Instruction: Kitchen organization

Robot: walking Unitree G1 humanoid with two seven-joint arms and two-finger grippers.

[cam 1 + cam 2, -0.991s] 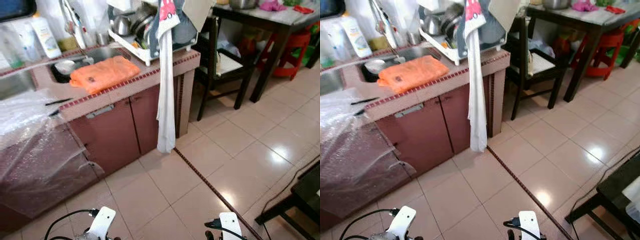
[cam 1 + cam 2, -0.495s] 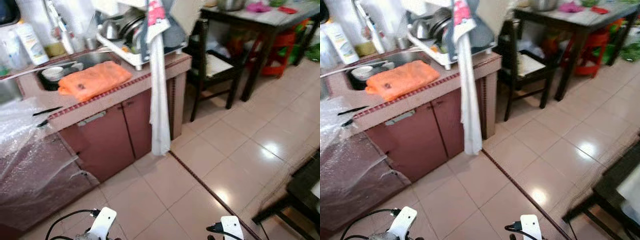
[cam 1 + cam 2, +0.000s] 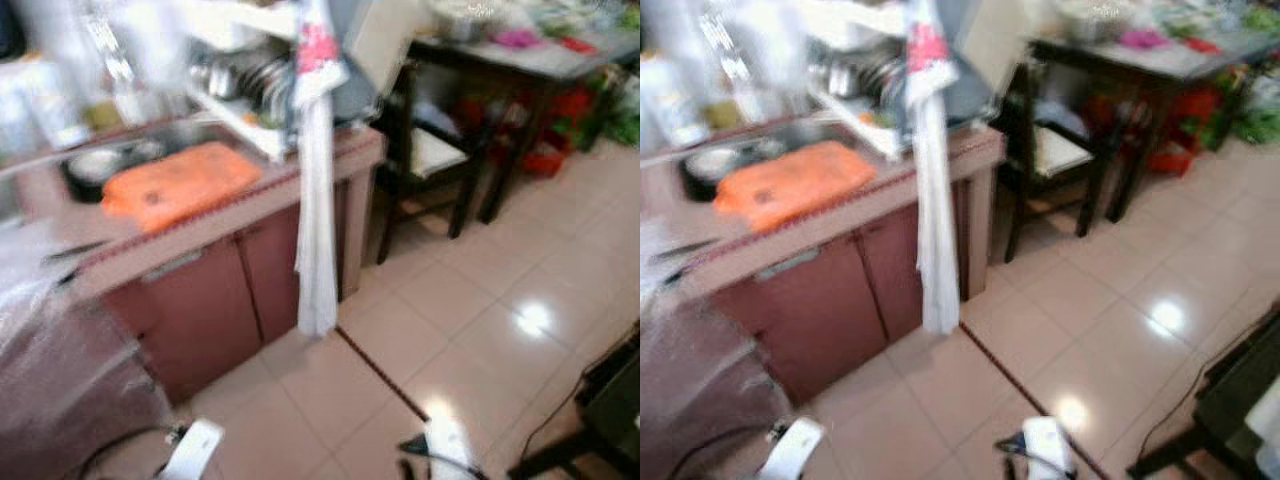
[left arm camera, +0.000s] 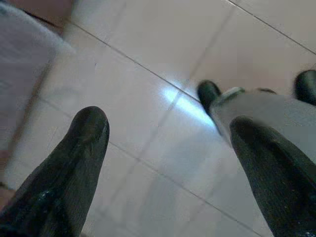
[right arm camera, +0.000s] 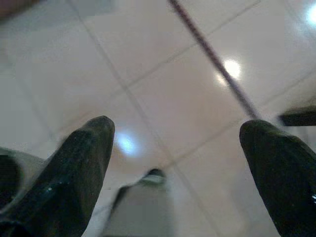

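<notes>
A tiled kitchen counter [image 3: 215, 214] with red-brown cupboard doors stands ahead on the left. An orange cloth [image 3: 175, 183] lies on it beside the sink [image 3: 95, 165], which holds a bowl. A white dish rack [image 3: 250, 95] full of metal pots sits at the counter's right end, and a long white towel [image 3: 315, 230] hangs down from it. Both arms hang low over the tiled floor. In the wrist views my left gripper [image 4: 168, 123] and my right gripper [image 5: 177, 129] are open, with nothing between the fingers. The head views are blurred.
Bubble wrap [image 3: 50, 380] covers a low unit at the left. A dark chair [image 3: 430, 160] and a dark table [image 3: 530, 60] with red stools under it stand to the right of the counter. Black furniture [image 3: 610, 400] and a cable are at the lower right.
The whole picture has shifted and become more blurred, so the camera has moved. Both arms still hang at the bottom edge with their fingers apart.
</notes>
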